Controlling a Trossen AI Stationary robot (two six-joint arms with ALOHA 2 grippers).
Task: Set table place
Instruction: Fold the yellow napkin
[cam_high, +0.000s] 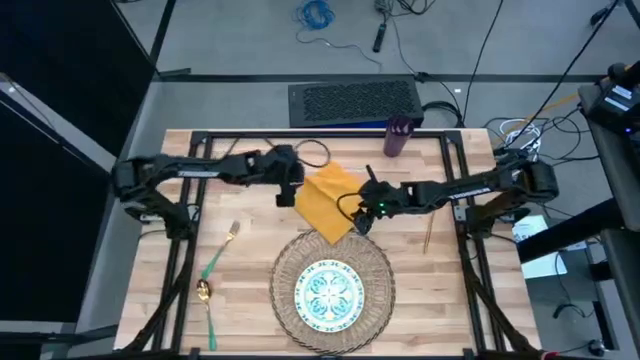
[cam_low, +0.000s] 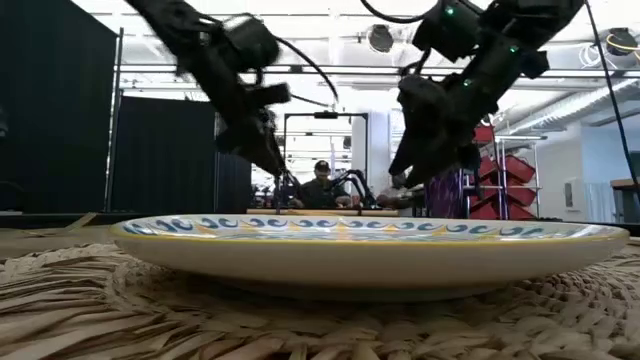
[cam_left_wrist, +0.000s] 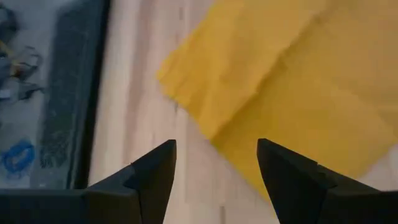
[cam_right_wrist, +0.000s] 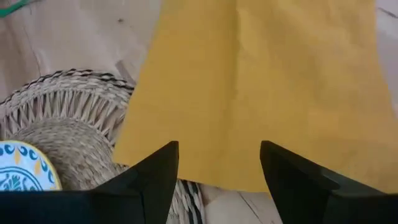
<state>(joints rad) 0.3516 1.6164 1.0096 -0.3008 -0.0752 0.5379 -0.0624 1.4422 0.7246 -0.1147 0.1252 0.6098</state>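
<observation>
You find no readable text, label, brand, number or sign in any of the four views.
</observation>
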